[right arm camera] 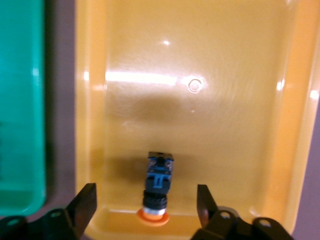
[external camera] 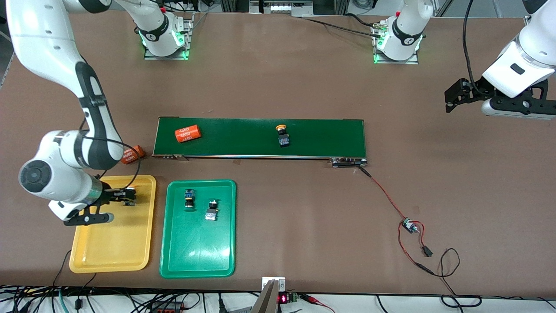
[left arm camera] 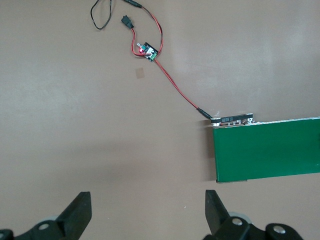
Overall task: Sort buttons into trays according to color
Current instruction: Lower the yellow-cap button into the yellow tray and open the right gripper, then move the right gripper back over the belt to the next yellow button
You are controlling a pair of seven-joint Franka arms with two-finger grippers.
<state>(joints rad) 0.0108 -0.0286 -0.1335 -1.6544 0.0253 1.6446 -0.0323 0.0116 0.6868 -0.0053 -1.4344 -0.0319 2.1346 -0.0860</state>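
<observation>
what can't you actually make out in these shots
- Button in the yellow tray: in the front view the right gripper covers most of it; only the right wrist view shows the button clearly.
- Second orange cylinder beside the conveyor belt: partly hidden by the right arm in the front view.
- Cap colours of the two buttons in the green tray: too small in the front view.

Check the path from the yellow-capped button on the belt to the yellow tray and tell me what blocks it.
The right arm and its gripper block it at the tray end. The yellow-capped button lies on the conveyor belt; the yellow tray sits nearer the camera, toward the right arm's end. The right gripper, open, hovers over that tray above another button.
</observation>
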